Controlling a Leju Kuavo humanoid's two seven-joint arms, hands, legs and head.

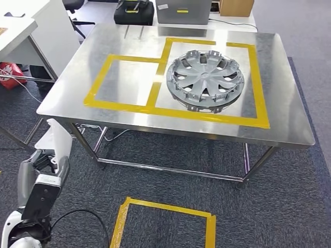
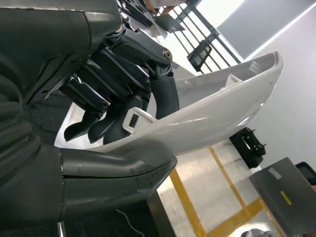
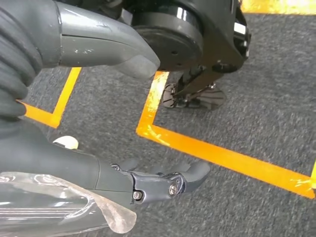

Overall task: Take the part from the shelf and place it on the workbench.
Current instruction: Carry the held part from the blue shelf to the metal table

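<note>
A long, curved white plastic part [image 1: 58,137] is gripped in my left hand [image 1: 43,166], low at the front left, below and in front of the workbench's left corner. Up close, the dark fingers [image 2: 111,101] wrap over the part's [image 2: 212,116] edge while the thumb presses from the other side. The steel workbench [image 1: 129,80] carries two yellow-taped rectangles; a silver hubcap [image 1: 205,77] lies in the right one and the left one is bare. My right hand [image 3: 74,165] hangs over the carpet, thumb and fingers apart, holding nothing.
A yellow tape square [image 1: 164,222] marks the carpet in front of the bench. A white desk [image 1: 35,31] stands at the left. Behind the bench sit a black bag [image 1: 134,13], a grey case [image 1: 183,11] and a cardboard box [image 1: 236,6].
</note>
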